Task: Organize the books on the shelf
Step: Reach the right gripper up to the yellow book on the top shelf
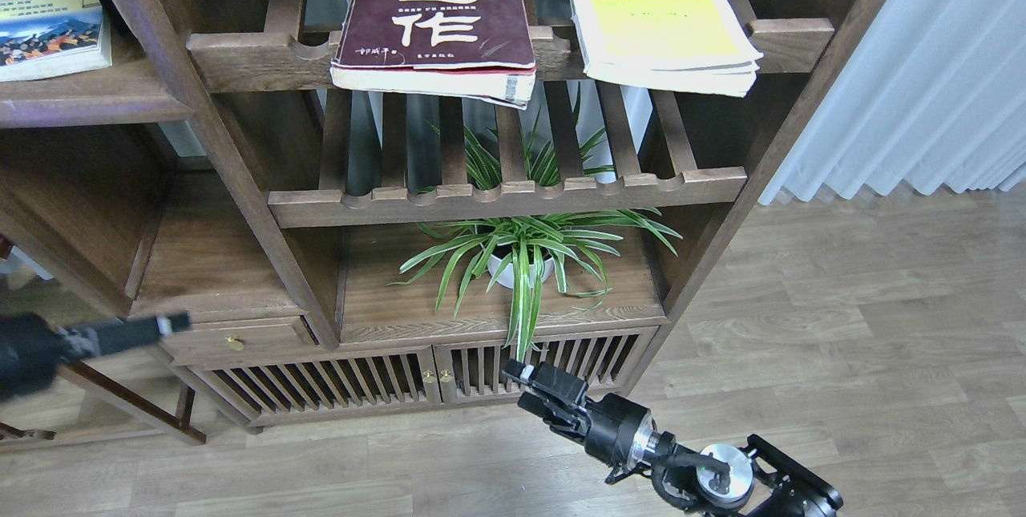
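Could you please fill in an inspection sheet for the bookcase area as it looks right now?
Surface: solid shelf at upper left, dark brown wood.
Job's things: colourful book lies on that shelf; maroon book and yellow-green book lie flat on the top slatted rack, overhanging its front rail.
Clutter: potted plant under the lower rack.
Grippers: left gripper and right gripper low, holding nothing; finger state unclear.
Cables: black cable loops along the right arm behind its gripper.
Surroundings: wooden floor, white curtain at right.
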Available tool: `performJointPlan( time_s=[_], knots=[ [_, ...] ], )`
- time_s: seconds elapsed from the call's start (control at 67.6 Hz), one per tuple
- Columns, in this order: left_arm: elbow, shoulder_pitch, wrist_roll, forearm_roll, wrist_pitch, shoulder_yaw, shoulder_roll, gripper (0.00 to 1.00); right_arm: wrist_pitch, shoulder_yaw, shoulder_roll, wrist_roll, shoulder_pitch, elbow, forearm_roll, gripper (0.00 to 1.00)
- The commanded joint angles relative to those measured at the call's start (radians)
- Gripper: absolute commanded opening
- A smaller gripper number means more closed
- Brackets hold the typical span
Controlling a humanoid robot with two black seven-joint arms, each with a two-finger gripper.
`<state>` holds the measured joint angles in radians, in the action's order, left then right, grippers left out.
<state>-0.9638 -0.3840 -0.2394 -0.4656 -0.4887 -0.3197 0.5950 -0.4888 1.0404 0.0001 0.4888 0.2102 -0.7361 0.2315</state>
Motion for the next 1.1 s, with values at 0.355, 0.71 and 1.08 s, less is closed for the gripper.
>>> performJointPlan(
  time_s=[0.355, 0.71, 1.08],
  knots=[
    [0.114, 0.125, -0.018, 0.005, 0.0, -0.042, -0.162, 0.99, 0.002, 0.233, 0.0, 0.0, 0.023, -0.224, 0.012, 1.0],
    [0.123, 0.162, -0.02, 0.012, 0.0, -0.042, -0.159, 0.99, 0.148, 0.369, -0.046, 0.0, 0.011, -0.408, 0.063, 0.99],
    [0.142, 0.18, -0.02, 0.012, 0.0, -0.041, -0.156, 0.99, 0.193, 0.431, -0.1, -0.006, -0.003, -0.506, 0.065, 0.99]
  ],
)
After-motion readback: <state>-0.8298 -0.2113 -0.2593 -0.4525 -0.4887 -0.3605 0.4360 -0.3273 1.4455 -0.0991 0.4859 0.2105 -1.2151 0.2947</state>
